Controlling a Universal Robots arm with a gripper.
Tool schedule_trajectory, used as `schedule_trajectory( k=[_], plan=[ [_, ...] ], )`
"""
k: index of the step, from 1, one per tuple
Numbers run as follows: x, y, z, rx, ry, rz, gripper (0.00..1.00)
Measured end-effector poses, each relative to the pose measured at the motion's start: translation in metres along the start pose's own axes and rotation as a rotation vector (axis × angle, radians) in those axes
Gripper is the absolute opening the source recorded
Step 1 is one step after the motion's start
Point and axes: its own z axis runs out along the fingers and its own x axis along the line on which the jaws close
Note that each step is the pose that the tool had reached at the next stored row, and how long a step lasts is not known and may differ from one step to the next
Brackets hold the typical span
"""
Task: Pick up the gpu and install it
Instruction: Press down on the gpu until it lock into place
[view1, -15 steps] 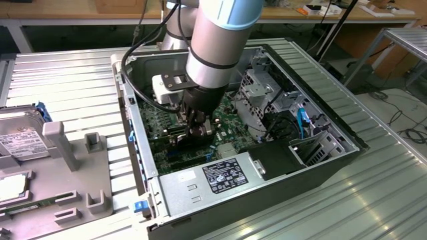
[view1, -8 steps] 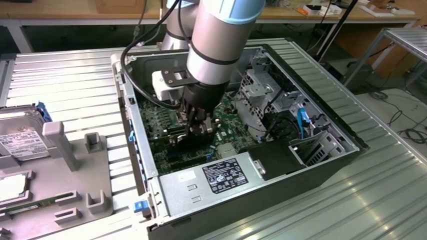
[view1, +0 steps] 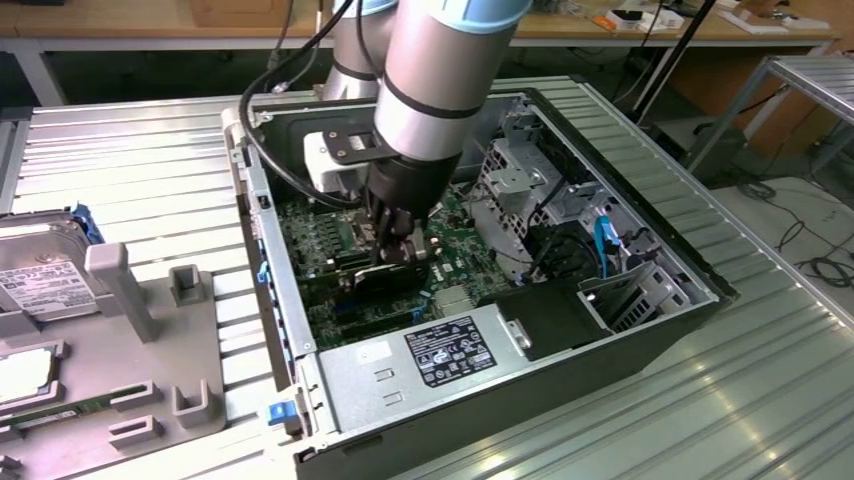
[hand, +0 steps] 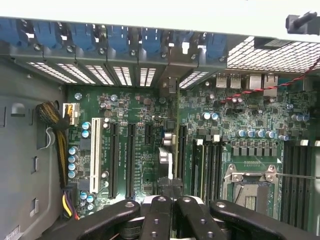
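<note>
My gripper (hand: 170, 207): black fingers.
Motherboard (hand: 135, 150): dark green, with black slots and one white slot (hand: 94, 155).
Slot clips (hand: 115, 37): blue.
My arm (view1: 434, 75): silver-grey.
Table (view1: 147, 160): grey, ribbed stripes.

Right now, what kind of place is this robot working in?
Most likely an electronics or robotics lab bench. An open computer case lies on a ribbed metal table, a hard drive rests in a gray fixture, and workbenches with cables stand behind.
</note>
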Motion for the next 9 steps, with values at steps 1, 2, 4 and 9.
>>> schedule_trajectory(
  k=[1, 2, 4, 9],
  plan=[
    [0.0, 0.0001, -0.0021, -0.0004, 0.0001, 0.0, 0.11],
    [0.0, 0.0002, -0.0038, -0.0006, 0.0001, 0.0, 0.11],
    [-0.001, 0.0004, -0.0083, -0.0014, 0.0001, 0.0, 0.11],
    [-0.001, 0.0006, -0.0155, -0.0034, 0.0001, 0.0, 0.11]
  ],
)
